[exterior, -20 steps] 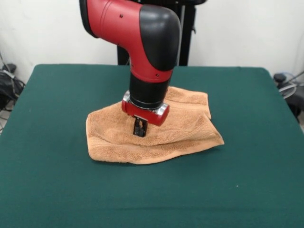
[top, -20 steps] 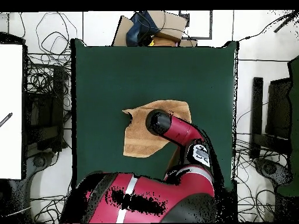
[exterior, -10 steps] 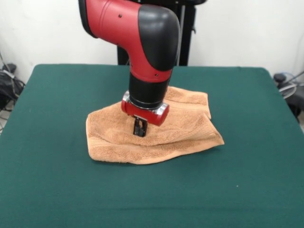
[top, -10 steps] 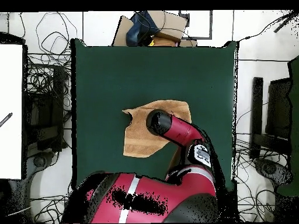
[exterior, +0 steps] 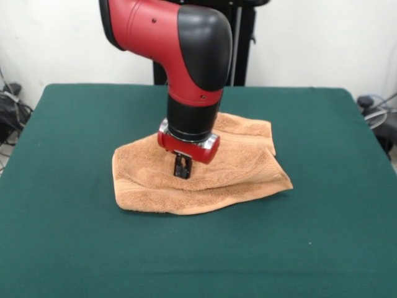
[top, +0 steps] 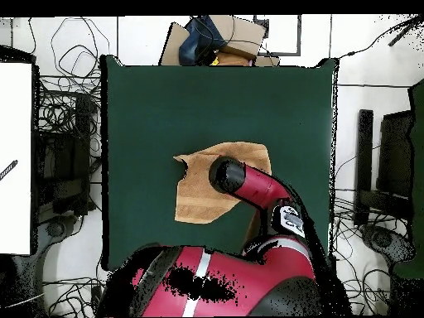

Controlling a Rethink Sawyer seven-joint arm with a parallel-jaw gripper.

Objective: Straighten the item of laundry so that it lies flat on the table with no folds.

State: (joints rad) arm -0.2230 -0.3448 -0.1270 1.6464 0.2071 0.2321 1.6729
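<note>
I see the towel (exterior: 198, 177) lying near the middle of the tabletop (exterior: 74, 248), rumpled rather than flat. In the front view it is doubled over itself: a thick rolled fold runs along its near edge, a second layer lies across the far part, and one corner tapers to a point on the picture's right. A woven band shows along the near fold. In the overhead view the towel (top: 199, 195) reads as an uneven, roughly five-sided patch of tan on the green tabletop (top: 149, 108), with a small ragged corner sticking out on the picture's left.

The end effector (exterior: 182, 169) is directly above the towel's middle, pointing straight down, its dark tips at or just over the cloth; I cannot tell whether they touch it. The tips look close together, but I cannot tell whether they are parted or closed, or whether any cloth is between them. From overhead the arm (top: 257, 186) covers that part of the towel.

Around the table I see cables (top: 62, 116) on the floor and a cardboard box (top: 219, 37) beyond the far edge.
</note>
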